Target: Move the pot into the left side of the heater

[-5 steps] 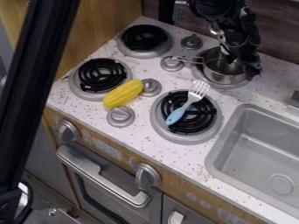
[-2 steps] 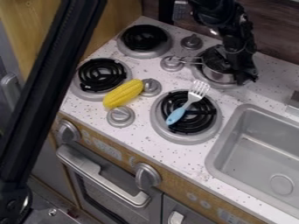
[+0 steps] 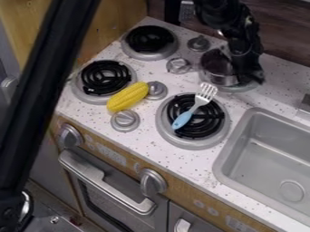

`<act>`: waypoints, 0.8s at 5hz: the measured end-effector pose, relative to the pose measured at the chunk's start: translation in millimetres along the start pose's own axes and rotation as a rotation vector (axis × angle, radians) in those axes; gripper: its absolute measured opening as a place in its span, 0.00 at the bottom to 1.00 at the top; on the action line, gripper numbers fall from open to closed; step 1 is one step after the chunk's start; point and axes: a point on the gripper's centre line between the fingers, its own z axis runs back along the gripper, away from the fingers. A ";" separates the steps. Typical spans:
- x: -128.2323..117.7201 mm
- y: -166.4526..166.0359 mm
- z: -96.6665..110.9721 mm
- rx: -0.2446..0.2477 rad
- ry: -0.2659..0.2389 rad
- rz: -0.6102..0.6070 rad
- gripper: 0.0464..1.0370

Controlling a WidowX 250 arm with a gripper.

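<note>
The gripper (image 3: pixel 248 74) is low at the right side of the metal pot (image 3: pixel 219 70), overlapping its right part. The pot is over the back right burner (image 3: pixel 239 87), its dark inside showing and its body looking slightly tilted. Its thin handle points left, over a grey knob. On the left side of the stove are two black-coiled burners, the back left one (image 3: pixel 149 40) and the front left one (image 3: pixel 105 78). The gripper holds the pot's wall.
A yellow corn cob (image 3: pixel 128 97) lies beside the front left burner, among grey knobs. A fork with a blue handle (image 3: pixel 182 119) lies across the front right burner (image 3: pixel 195 117). The sink (image 3: pixel 266 154) is at the right. A black bar (image 3: pixel 45 90) crosses the left foreground.
The pot has shifted a little left and seems to have tipped. The gripper has moved slightly left and lower beside it. The black bar has swung right, then partly back.
</note>
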 end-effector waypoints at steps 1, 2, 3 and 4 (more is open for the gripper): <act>-0.6 15.1 30.8 0.071 -0.038 0.122 0.03; -7.4 49.5 59.9 0.194 -0.041 0.240 0.03; -32.1 81.9 65.2 0.284 0.036 0.385 0.03; -50.1 124.7 73.2 0.349 0.053 0.479 0.03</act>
